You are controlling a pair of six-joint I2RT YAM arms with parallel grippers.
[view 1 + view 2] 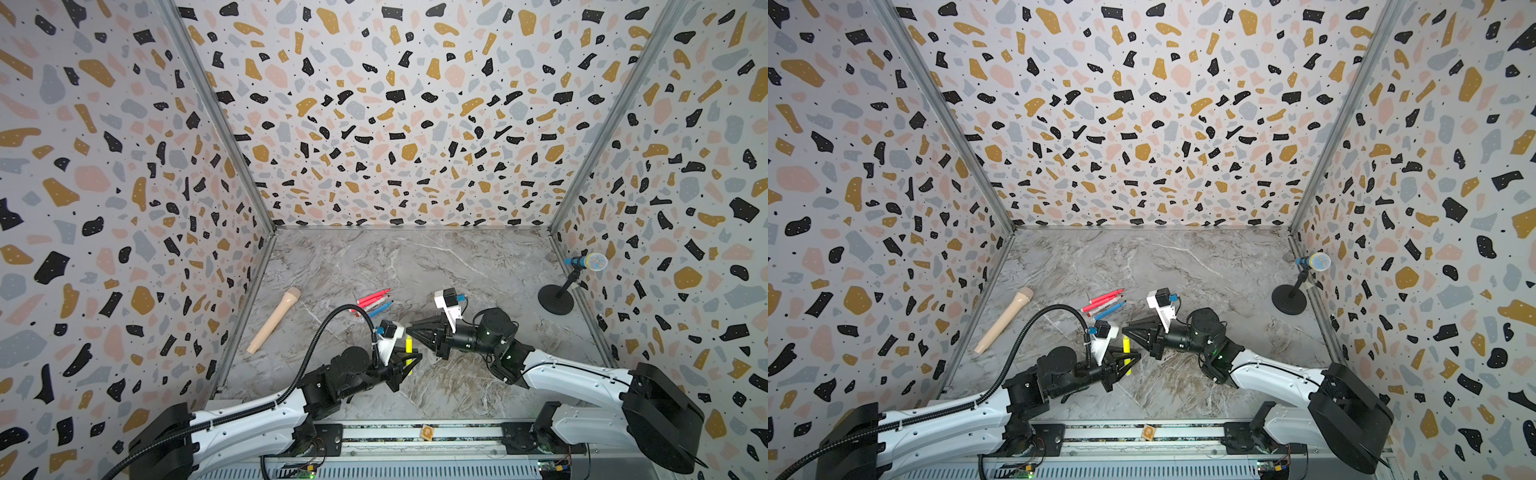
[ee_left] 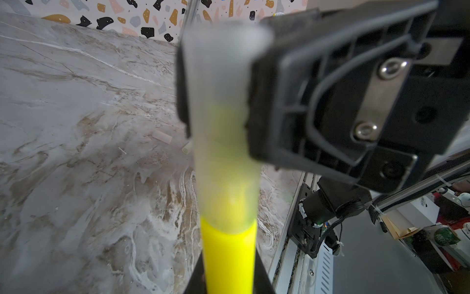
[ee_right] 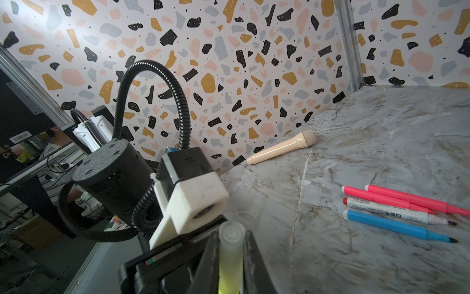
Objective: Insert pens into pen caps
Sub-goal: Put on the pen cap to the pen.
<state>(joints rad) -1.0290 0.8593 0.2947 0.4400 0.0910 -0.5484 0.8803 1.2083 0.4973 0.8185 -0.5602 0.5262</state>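
In both top views the yellow pen [image 1: 409,345] is clamped in the left gripper [image 1: 408,360] over the table's [image 1: 415,266] near half. The right gripper [image 1: 410,331] is closed at the pen's far end, where the cap cannot be made out. Four pens [image 1: 372,303] lie beyond the yellow pen, with bare table behind them up to the back wall [image 1: 395,124]. The stick [image 1: 274,320] and the microphone [image 1: 1304,278] are set well apart from the yellow pen, by the side walls.

In the left wrist view a blurred, translucent cap [image 2: 221,101] is seated over the yellow pen's [image 2: 229,254] tip and pinched by the right gripper's fingers [image 2: 318,101]. Two loose caps [image 2: 162,136] lie on the table behind it. The left gripper's jaws are cut off at the frame edge.

In the right wrist view the cap [image 3: 231,235] is seen end-on between the closed fingers [image 3: 254,254]. The yellow pen [image 3: 229,276] is cut off below it.
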